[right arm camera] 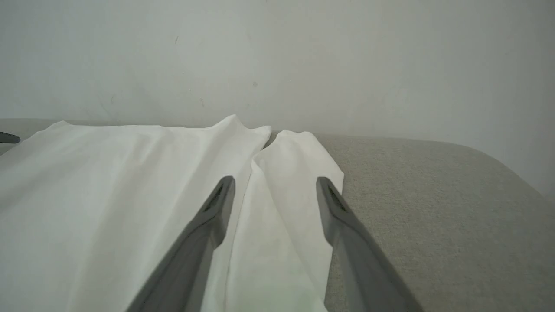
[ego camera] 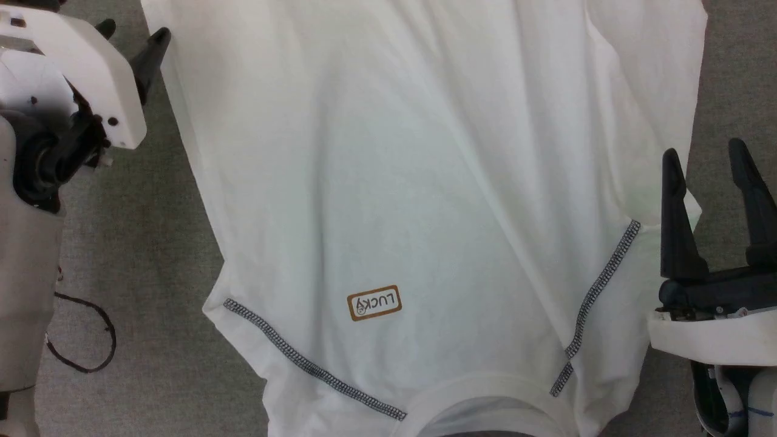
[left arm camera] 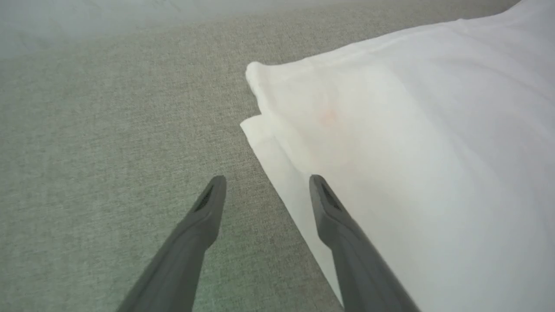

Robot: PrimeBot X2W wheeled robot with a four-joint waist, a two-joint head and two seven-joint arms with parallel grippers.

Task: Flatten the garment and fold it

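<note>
**White shirt spread flat, both grippers open at its edges**

A grey fabric-covered worktop [ego camera: 152,255] carries the garment [ego camera: 425,182], which lies spread across the middle of the head view. Its neckline [ego camera: 485,394] is at the near edge and its body runs away from the robot. Soft creases cross the cloth on the right side.

The left gripper [ego camera: 132,33] sits at the far left edge of the shirt. In the left wrist view its jaws stand wide apart and hold nothing [left arm camera: 267,180]: one finger lies over the cloth's edge, the other over bare worktop. A folded corner [left arm camera: 260,73] of the garment shows just ahead of it.

The right gripper [ego camera: 704,152] is beside the shirt's right edge, jaws also spread and empty. In the right wrist view it [right arm camera: 275,180] straddles a narrow strip of cloth [right arm camera: 299,173] lying beside the main body. Whether either gripper touches the fabric cannot be told.

Two lines of grey stitching, one on the left [ego camera: 309,364] and one on the right [ego camera: 598,291], slant toward the neckline. Between them sits a small tan label [ego camera: 374,302]. A thin black cable [ego camera: 91,340] loops on the worktop, well apart from the shirt.
</note>
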